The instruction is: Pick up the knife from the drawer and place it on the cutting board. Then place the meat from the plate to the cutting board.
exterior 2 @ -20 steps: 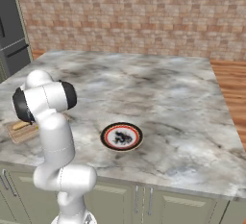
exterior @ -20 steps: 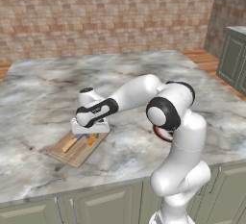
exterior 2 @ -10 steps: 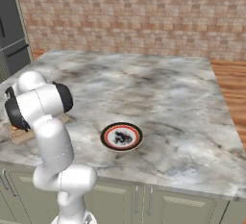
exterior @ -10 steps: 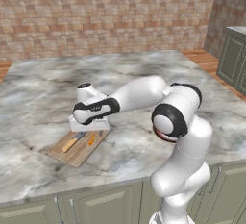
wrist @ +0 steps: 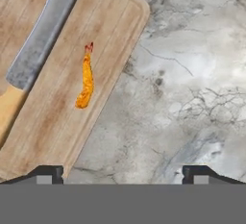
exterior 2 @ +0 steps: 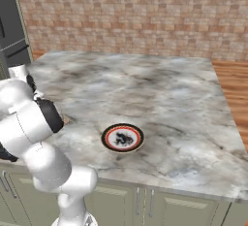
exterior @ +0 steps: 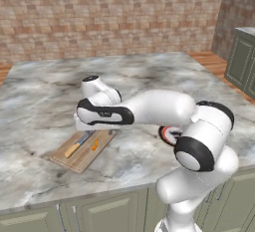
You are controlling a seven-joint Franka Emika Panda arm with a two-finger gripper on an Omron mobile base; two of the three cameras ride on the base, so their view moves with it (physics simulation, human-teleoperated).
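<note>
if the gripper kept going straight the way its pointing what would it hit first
Probably the grey marble countertop beside the light-brown wooden cutting board's edge. The open gripper looks down there, its left fingertip near the board's edge; depth is unclear.

No lettering, label, brand, number or sign can be read anywhere in these views. The dark band on the arm's forearm (exterior: 105, 114) carries a few faint light marks, too small and blurred to make out as letters. The dark pattern in the middle of the plate (exterior 2: 122, 138) is a shape, not writing.
</note>
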